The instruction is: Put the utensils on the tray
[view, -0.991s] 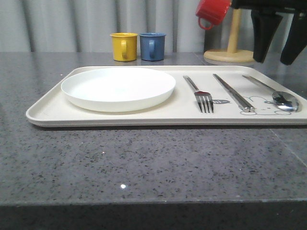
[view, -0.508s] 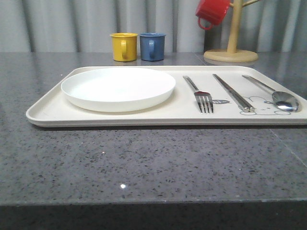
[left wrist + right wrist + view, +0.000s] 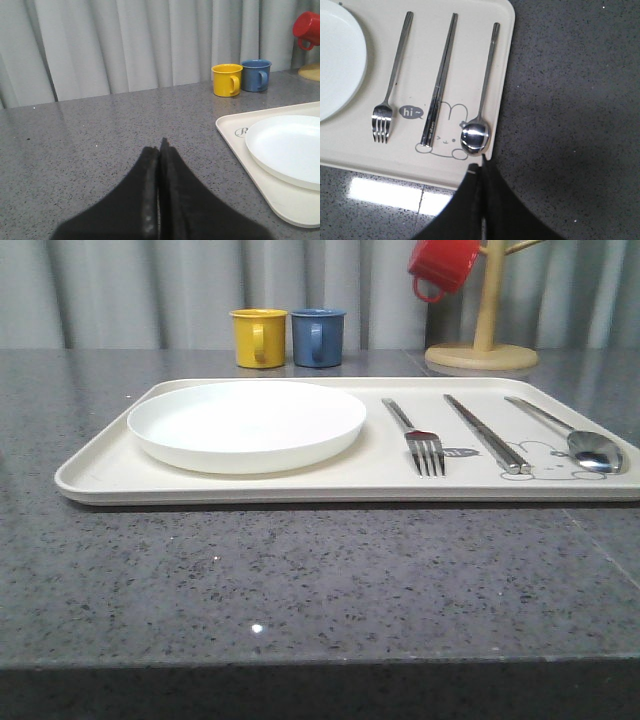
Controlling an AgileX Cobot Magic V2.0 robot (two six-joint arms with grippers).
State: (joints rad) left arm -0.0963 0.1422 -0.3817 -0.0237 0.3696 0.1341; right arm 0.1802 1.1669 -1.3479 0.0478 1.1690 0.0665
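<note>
A: Where were the utensils?
B: On tray [image 3: 100, 475], right of plate [image 3: 246, 425]: fork [image 3: 418, 440], chopsticks [image 3: 487, 434], spoon [image 3: 575, 436], roughly parallel, handles twd far rim, tines & bowl nearest.
A: Grippers?
B: Left gripper [image 3: 160, 150] & right gripper [image 3: 481, 167] both pinched closed, empty. Spoon bowl near tray's right rim; bare counter [image 3: 570, 100] beyond.

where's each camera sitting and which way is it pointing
Front view: low at the table's near edge, facing forward over the tray toward the curtain; plate, fork, chopsticks, spoon.
Left wrist view: low above the table, facing the curtain and mugs; shut left pincer.
Right wrist view: above, looking down at the tray's corner; shut right pincer beside the spoon.
Shared: all three show the tray and plate.
</note>
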